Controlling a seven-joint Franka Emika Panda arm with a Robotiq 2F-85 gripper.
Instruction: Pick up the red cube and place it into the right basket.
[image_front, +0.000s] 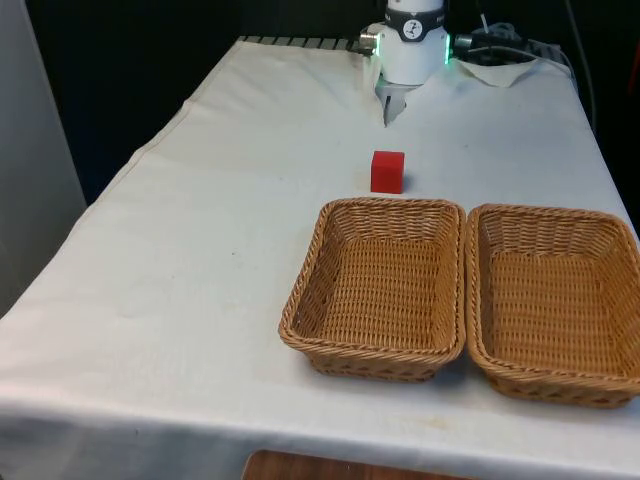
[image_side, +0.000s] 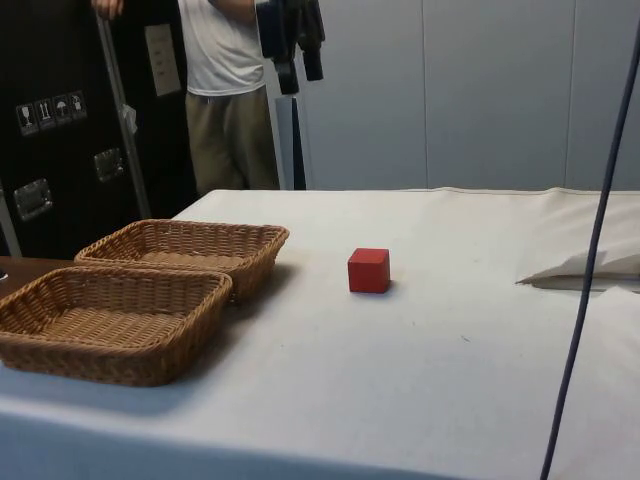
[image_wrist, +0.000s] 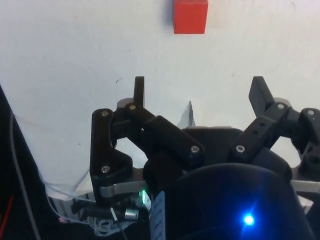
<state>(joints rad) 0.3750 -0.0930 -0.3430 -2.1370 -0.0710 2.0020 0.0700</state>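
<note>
On the white-clothed table two wicker baskets sit side by side, the right basket at the front view's right. The red cube stands alone just behind them. The claw, spread wide and empty, hangs well short of the cube, which lies straight ahead between its fingers' line.

A robotics lab or test room: the counter is draped in a plain white cloth, black curtains hang behind its far edge, dark equipment cabinets with handling labels stand along one side, loose cables hang nearby, and a person stands watching.
</note>
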